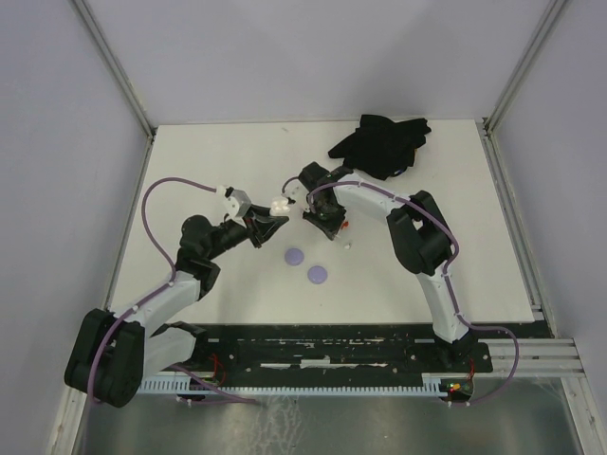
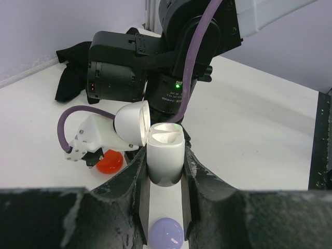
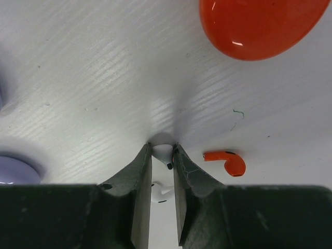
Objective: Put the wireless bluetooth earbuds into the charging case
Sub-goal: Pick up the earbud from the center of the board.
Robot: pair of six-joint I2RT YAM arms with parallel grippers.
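Note:
My left gripper point(image 2: 165, 174) is shut on the white charging case point(image 2: 165, 158) and holds it upright above the table, its lid point(image 2: 132, 128) flipped open to the left. In the top view the case point(image 1: 278, 204) sits between the two arms. My right gripper point(image 3: 163, 151) points down at the table, its fingertips pressed on either side of a white earbud point(image 3: 162, 152). A second white earbud point(image 3: 158, 191) lies on the table to the front right of this gripper. A red earbud point(image 3: 225, 160) lies just right of the right finger. In the top view the right gripper point(image 1: 327, 227) is beside the case.
A red disc point(image 3: 259, 23) lies beyond the right gripper, also seen as the red disc point(image 2: 110, 162) left of the case. Two lavender discs point(image 1: 295, 255) point(image 1: 317, 274) lie in front of the grippers. A black cloth point(image 1: 379, 142) is heaped at the back.

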